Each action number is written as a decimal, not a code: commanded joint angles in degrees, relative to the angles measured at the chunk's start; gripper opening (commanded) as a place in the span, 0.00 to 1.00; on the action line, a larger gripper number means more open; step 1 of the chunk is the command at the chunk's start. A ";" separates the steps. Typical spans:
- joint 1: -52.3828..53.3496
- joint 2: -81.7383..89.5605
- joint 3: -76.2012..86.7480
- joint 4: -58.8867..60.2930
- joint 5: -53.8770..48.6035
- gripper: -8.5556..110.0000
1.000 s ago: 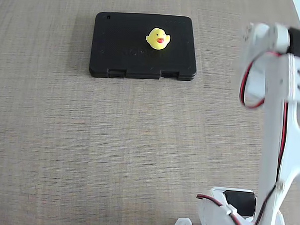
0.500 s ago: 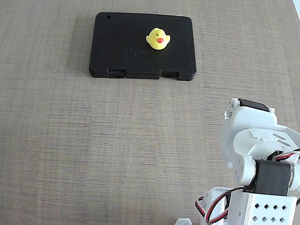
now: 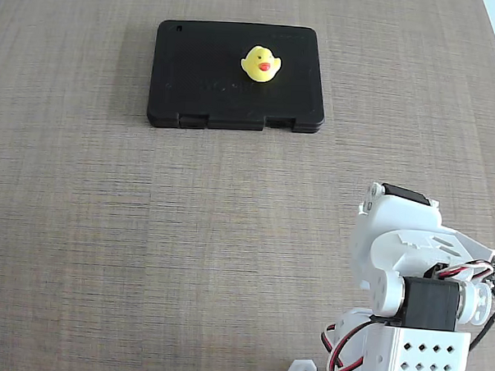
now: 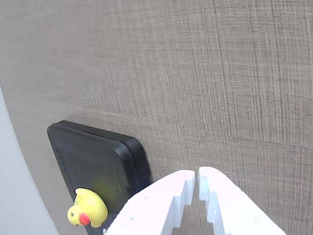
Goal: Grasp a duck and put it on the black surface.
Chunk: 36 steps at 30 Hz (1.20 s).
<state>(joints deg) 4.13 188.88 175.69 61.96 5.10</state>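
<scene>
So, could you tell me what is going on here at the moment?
A small white robot arm is folded low at the table's near edge in the fixed view, well away from its work. The duck sits upright on the black surface, right of its middle, with nothing touching it. The hand is empty, its fingers nearly together over bare table. The placing looks done.

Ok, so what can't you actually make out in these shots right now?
- Gripper: fixed view, folded arm hides it.
- Black surface: wrist view, near corner behind the gripper, bottom edge cuts it.
- Embossed lettering on the black surface: fixed view, too faint to read.
- Duck: wrist view, eye tiny.
</scene>
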 commanded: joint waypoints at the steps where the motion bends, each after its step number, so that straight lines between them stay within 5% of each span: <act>1: 0.26 3.78 0.44 -0.53 0.18 0.07; 36: -0.53 3.69 1.93 -1.14 0.70 0.07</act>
<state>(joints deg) 4.13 188.88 177.89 61.44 5.62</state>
